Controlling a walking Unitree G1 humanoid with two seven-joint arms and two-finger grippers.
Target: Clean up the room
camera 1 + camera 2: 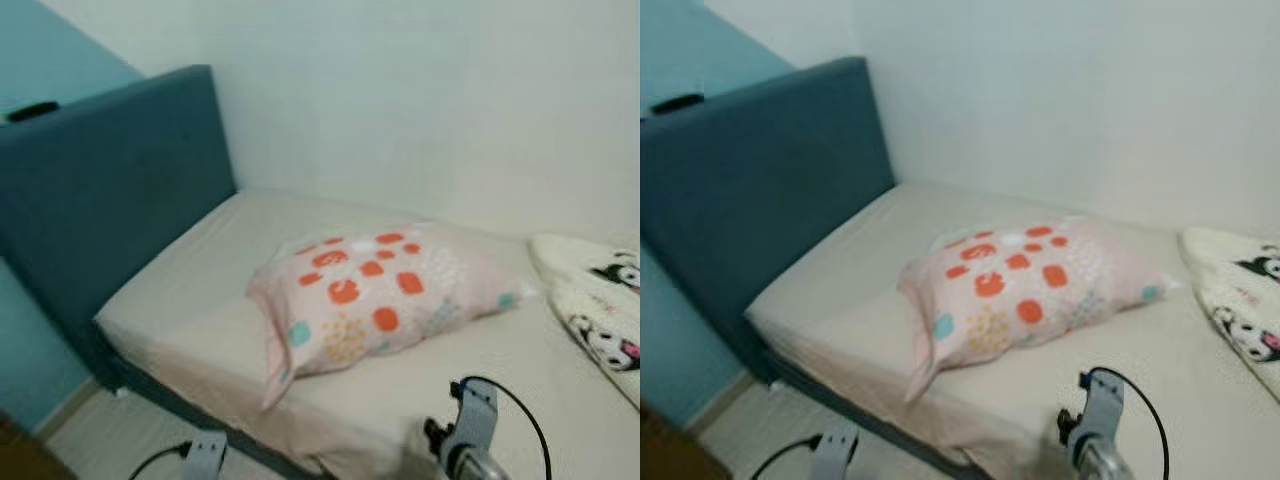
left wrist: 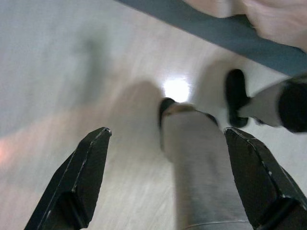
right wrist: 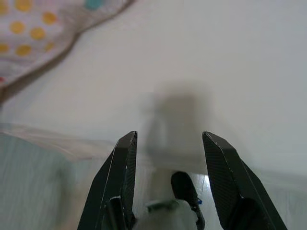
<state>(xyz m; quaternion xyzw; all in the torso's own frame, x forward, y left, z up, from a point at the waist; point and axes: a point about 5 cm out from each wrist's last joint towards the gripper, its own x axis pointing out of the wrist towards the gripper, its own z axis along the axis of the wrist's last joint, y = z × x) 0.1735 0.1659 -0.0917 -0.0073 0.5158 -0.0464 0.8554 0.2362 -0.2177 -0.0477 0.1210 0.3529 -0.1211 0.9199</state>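
Left eye view: pillow [image 1: 375, 298] lies lengthwise across bed [image 1: 190, 300].

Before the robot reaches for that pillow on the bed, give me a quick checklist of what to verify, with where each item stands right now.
1. Left claw open and holding nothing: ok.
2. Right claw open and holding nothing: ok.
3. Pillow lying fully on the mattress, unobstructed: ok.
4. Pillow apart from the cartoon blanket: ok.
5. Pillow within the right claw's reach: cannot tell.
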